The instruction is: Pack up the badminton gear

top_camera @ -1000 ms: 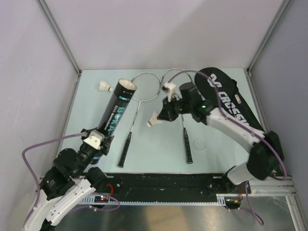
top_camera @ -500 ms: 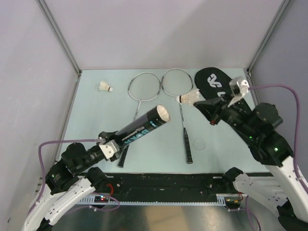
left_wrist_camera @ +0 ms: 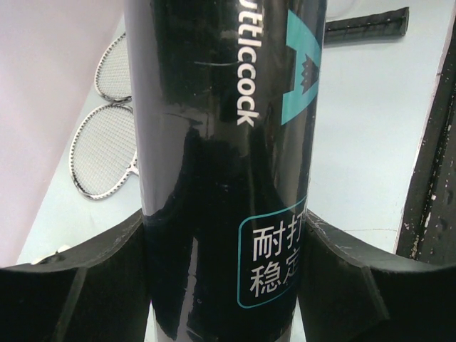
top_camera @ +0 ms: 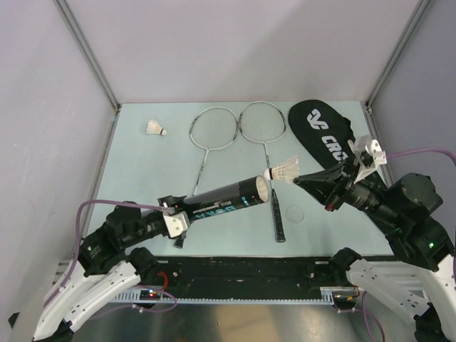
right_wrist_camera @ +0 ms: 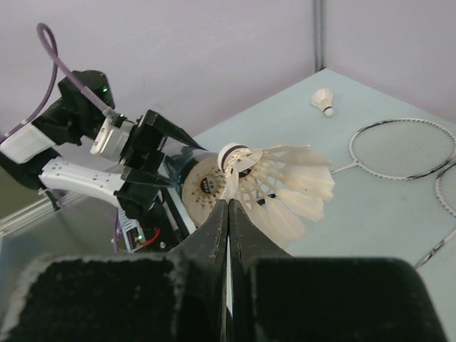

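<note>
Right now the left claw (top_camera: 177, 221) is clamped around the base of the black tube (top_camera: 224, 201), holding it above the tabletop (top_camera: 228, 234). The right claw (top_camera: 302, 179) pinches a shuttlecock (top_camera: 286, 170), cork end just beside the tube's open mouth. This looks like loading the tube; next the cork needs lining up and sliding straight in.

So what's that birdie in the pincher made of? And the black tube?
The birdie looks like real white feathers, matte, separate vanes showing, on a rounded tip, maybe cork. The tube is glossy black with mirror-like reflections: coated cardboard or plastic, I can't tell.
</note>
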